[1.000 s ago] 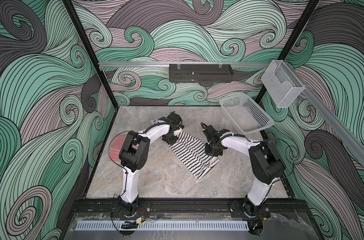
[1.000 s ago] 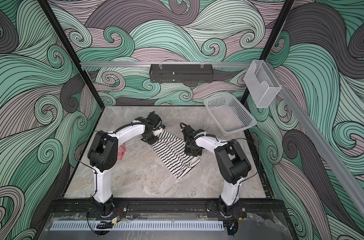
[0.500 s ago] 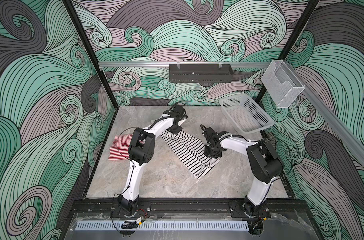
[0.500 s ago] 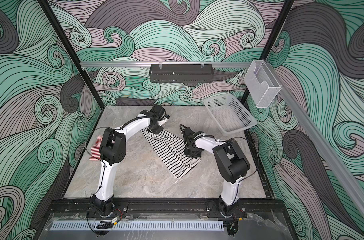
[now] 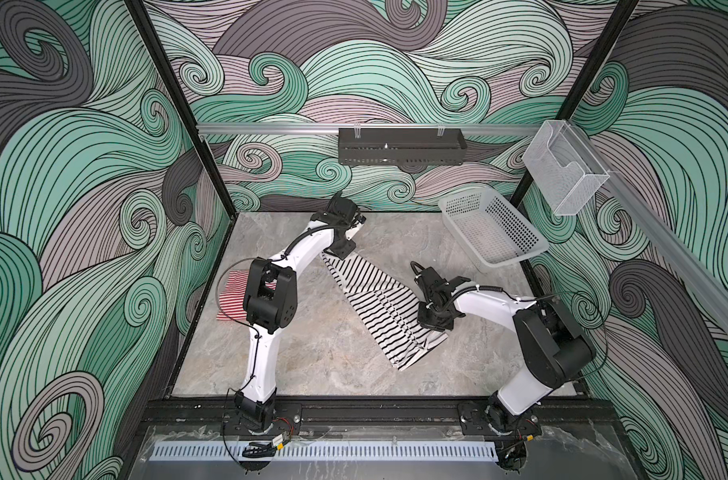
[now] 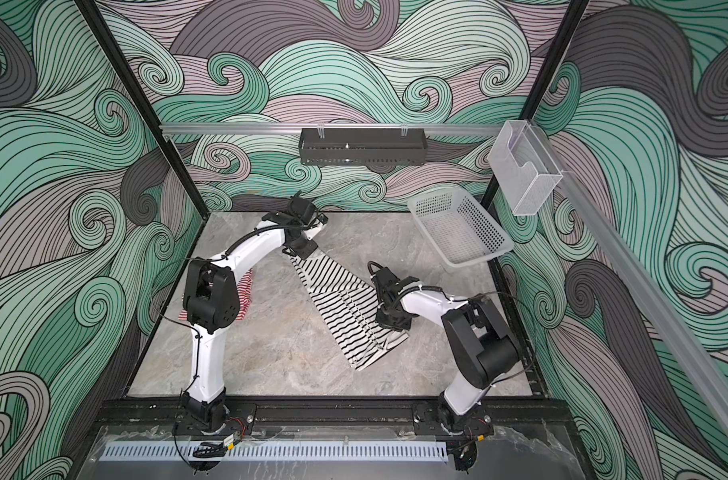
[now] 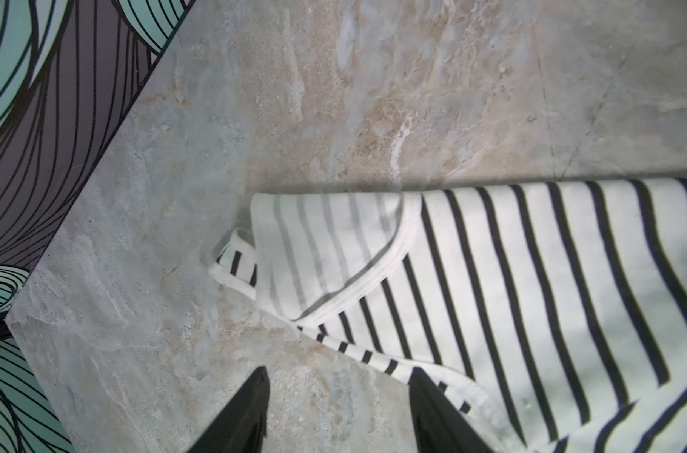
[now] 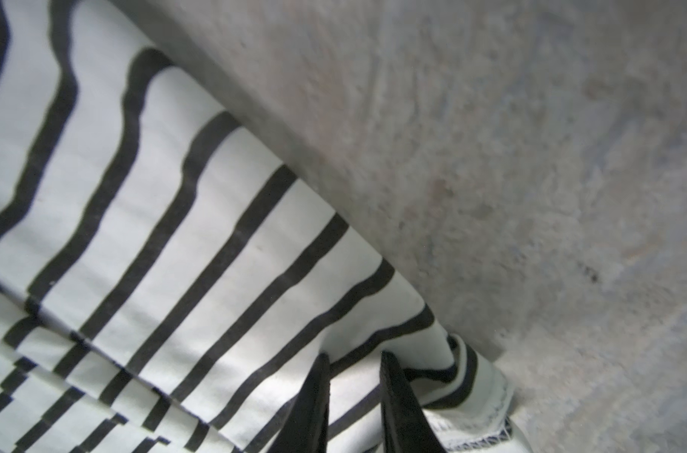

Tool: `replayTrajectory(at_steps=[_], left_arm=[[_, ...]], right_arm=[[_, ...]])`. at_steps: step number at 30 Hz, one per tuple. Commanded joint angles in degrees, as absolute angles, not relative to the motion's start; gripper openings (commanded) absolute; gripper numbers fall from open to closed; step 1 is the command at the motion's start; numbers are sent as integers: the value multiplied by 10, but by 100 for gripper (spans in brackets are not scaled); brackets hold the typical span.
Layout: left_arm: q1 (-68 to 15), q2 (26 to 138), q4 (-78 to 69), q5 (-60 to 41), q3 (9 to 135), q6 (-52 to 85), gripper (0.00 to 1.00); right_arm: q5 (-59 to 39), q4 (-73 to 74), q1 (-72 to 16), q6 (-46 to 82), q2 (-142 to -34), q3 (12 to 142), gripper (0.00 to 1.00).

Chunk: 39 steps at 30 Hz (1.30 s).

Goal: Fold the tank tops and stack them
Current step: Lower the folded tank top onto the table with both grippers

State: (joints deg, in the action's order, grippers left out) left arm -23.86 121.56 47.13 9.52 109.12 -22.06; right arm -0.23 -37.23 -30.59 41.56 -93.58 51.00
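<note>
The black-striped tank top [image 5: 379,303] [image 6: 345,307] lies in a long, folded diagonal strip mid-table. My right gripper [image 5: 433,322] [image 6: 391,322] is shut on its hem corner near the right end; in the right wrist view the cloth [image 8: 177,255] bunches between the narrow jaws [image 8: 353,359]. My left gripper [image 5: 343,251] [image 6: 302,249] is open just above the strip's far end. In the left wrist view its fingers [image 7: 338,376] straddle bare table beside the strap end [image 7: 530,294]. The red-striped tank top [image 5: 233,299] [image 6: 246,291] lies at the left, partly hidden by the left arm.
A white perforated basket [image 5: 491,232] [image 6: 458,232] sits tilted at the back right corner. A black tray [image 5: 399,145] hangs on the back rail and a clear holder [image 5: 562,174] on the right rail. Bare marble table [image 5: 325,353] spreads toward the front.
My left gripper has swung toward the back wall with the garment's far end, then opened and let it go. The right gripper has drawn its end a little toward the front right.
</note>
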Motion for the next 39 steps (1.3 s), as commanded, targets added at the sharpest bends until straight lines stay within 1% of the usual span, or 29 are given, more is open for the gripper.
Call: replayTrajectory(at_steps=[1,3,5,9,13,18,21,25,26,27,28,30,31,32,36,39], left_arm=[[-250,1184,528,10,1058,-252,57],[-268,1169,525,1,1018,-270,55],[-288,1148,492,14,962,-283,55],[-327,1125,467,8,902,-290,55],[-366,1121,442,19,872,-288,58],[-396,1128,409,56,853,-288,60],[-403,1135,389,101,845,-297,60],[-403,1142,370,126,841,-307,59],[-403,1144,366,127,840,-310,57],[-403,1147,366,127,843,-315,51],[-403,1150,367,125,846,-319,43],[-403,1159,374,119,856,-329,18],[-403,1165,382,118,864,-333,7],[-403,1169,388,118,872,-336,0],[-401,1171,406,123,898,-338,0],[-399,1151,421,112,896,-336,23]], right_arm=[[25,-457,-302,423,-924,469,26],[40,-474,-289,414,-909,463,27],[49,-482,-269,408,-892,454,27],[33,-482,-258,404,-863,462,27],[34,-489,-260,404,-845,485,29],[33,-491,-260,402,-851,499,29],[29,-483,-260,403,-851,496,29],[28,-479,-259,404,-850,494,29],[27,-479,-260,405,-851,494,29],[26,-477,-260,406,-853,494,29],[24,-476,-259,406,-854,494,29],[20,-473,-260,408,-854,492,29],[20,-473,-260,408,-853,491,29],[21,-473,-259,408,-853,490,29],[23,-477,-259,408,-845,487,29],[23,-477,-259,409,-841,481,29]])
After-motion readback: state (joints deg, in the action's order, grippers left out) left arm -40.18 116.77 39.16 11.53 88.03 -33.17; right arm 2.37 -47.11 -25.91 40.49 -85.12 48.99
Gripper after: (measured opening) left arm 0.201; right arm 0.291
